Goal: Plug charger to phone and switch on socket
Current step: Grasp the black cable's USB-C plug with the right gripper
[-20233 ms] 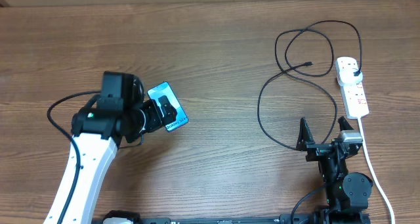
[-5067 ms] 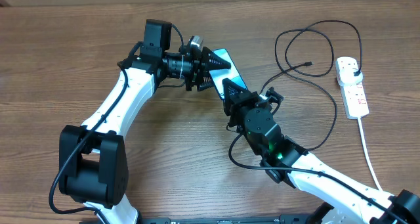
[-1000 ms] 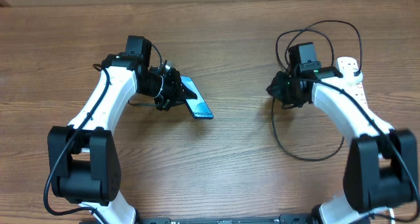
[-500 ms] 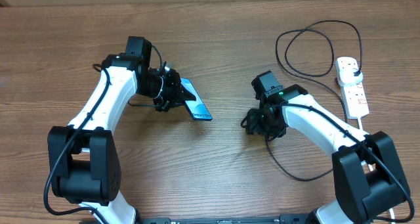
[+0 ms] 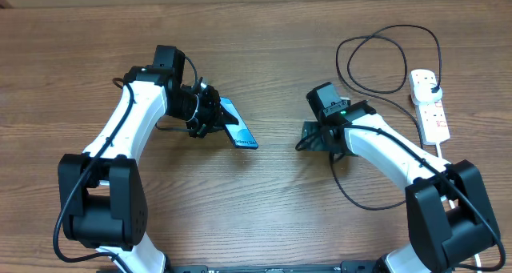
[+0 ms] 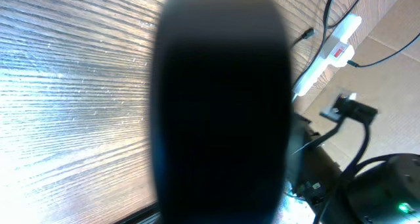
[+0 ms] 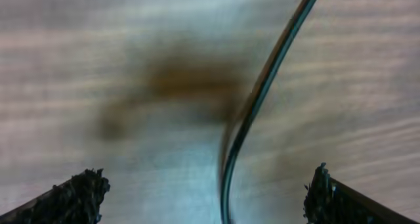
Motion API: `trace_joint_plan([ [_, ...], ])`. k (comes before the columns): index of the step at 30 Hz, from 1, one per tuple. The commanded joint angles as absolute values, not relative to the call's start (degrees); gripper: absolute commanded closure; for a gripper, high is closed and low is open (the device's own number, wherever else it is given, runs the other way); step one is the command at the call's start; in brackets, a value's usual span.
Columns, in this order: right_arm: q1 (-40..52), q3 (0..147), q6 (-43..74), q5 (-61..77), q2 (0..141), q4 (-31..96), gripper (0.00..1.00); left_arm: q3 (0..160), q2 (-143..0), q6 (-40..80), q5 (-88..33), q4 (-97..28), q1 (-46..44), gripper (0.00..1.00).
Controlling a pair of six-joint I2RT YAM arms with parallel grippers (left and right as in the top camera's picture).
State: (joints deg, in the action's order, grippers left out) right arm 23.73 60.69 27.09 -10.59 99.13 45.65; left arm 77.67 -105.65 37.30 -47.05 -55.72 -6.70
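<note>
Overhead view: the left gripper (image 5: 218, 118) is clenched on the phone (image 5: 242, 132), held tilted, left of centre on the table (image 5: 72, 49). Its blue screen bears dark writing near the lower end, too small to read. The right gripper (image 5: 306, 137) stands released, jaws wide, with the thin black charger (image 7: 266, 86) cable passing between them. The socket (image 5: 433, 113), white with unreadable red markings, lies far right.

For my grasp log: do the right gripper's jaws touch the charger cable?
Apart. The right wrist view shows the charger cable between the open jaws of the right gripper, bare table each side.
</note>
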Motion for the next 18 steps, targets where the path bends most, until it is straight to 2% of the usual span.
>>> trace_joint_plan([
  [1, 25.1, 62.0, 22.9, 0.7, 99.0, 49.0, 0.00, 78.8, -104.9, 36.4, -48.1, -55.7, -6.8, 0.96],
  [4, 25.3, 62.0, 23.2, 0.0, 99.0, 49.6, 0.00, 78.8, -104.9, 36.4, -48.0, -55.7, -6.8, 0.96],
  [7, 23.9, 63.4, 29.2, -5.6, 99.0, 48.7, 0.00, 78.8, -104.9, 36.4, -48.0, -55.7, -6.8, 0.96],
  [12, 16.8, 72.5, 30.7, -6.0, 99.4, 52.1, 0.00, 78.8, -104.9, 36.4, -48.0, -55.7, -6.8, 0.95],
  [18, 8.8, 80.0, 30.7, -6.5, 106.1, 54.5, 0.01, 78.8, -104.9, 36.7, -48.0, -55.7, -6.8, 0.96],
])
